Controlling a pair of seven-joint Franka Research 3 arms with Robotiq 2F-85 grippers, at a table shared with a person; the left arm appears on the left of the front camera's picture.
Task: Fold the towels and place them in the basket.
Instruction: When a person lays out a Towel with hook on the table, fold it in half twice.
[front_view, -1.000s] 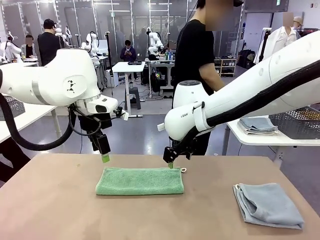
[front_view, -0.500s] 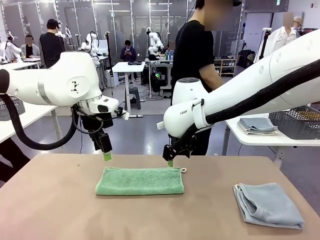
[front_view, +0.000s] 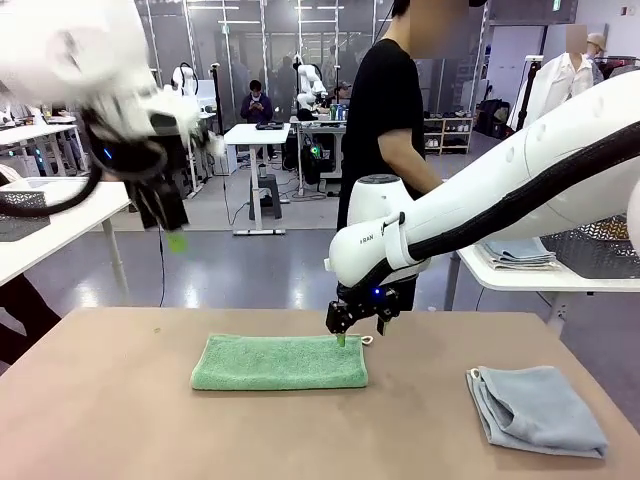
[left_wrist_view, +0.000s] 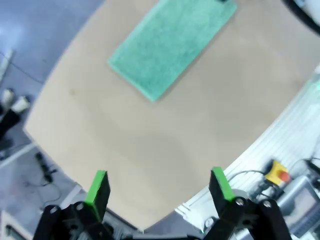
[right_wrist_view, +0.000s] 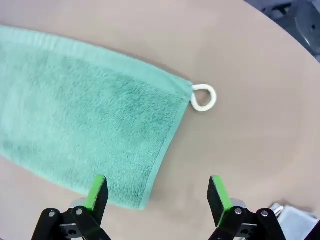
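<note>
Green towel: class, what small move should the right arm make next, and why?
Probably lower the right gripper onto the right edge of the green towel and close: its jaws stand open just above that corner, beside the white loop.

Towels on the near table (front_view: 120, 420): two, one green towel (front_view: 280, 362) at lower centre, one grey towel (front_view: 535, 408) at lower right. Baskets: two (mesh, dark), left-edge basket (front_view: 18, 212), right-edge basket (front_view: 598, 245).

Nothing legible; small dark lettering (front_view: 368, 240) on the right arm (front_view: 500, 175) is too blurred
</note>
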